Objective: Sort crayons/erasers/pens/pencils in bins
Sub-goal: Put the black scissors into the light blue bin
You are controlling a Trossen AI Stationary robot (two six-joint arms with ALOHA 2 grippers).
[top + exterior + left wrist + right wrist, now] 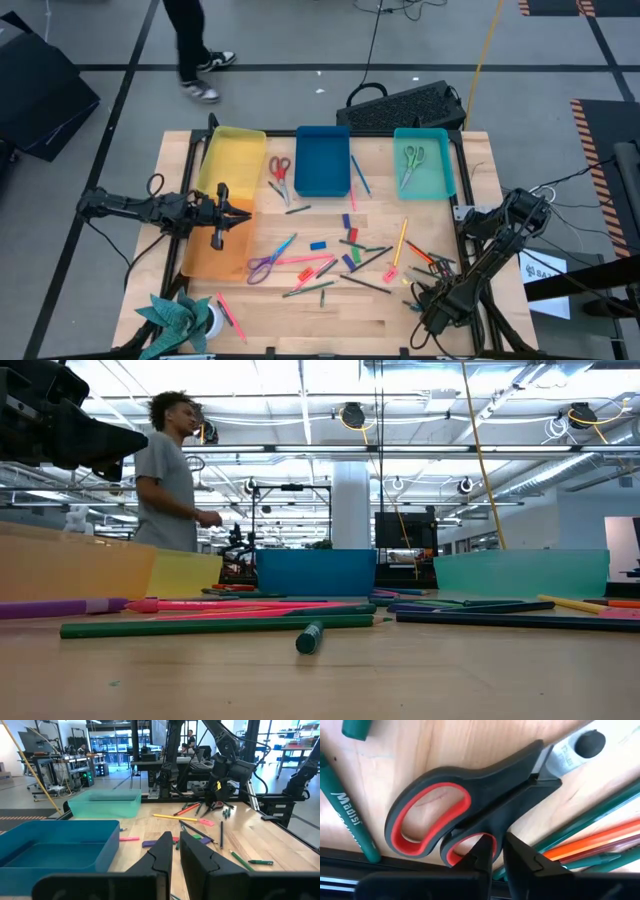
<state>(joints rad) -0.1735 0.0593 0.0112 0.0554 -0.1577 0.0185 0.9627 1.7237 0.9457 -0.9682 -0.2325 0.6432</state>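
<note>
Four bins stand on the table: yellow (235, 160), orange (213, 252), blue (322, 160) and teal (423, 162). Pens, pencils and crayons (330, 270) lie scattered across the middle, with small erasers among them, such as a blue one (318, 245) and a red one (352, 235). My left gripper (245, 215) (176, 845) hovers shut and holding nothing between the yellow and orange bins. My right gripper (418, 297) (497, 847) is down at the near right edge on black scissors with red-lined handles (470, 815), among green and orange sticks. My right gripper comes at the scissors from above, at the rim of one handle loop (496, 827). One fingertip (481, 847) sits inside that loop and the other outside it, the rim between them. The scissors lie flat on the table.
Red scissors (280, 168) lie between the yellow and blue bins, green scissors (411, 158) in the teal bin, and purple scissors (262, 266) by the orange bin. A black case (405, 105) sits behind the bins. A teal-leaved plant in a white pot is near left. A person (172, 475) walks beyond the far edge.
</note>
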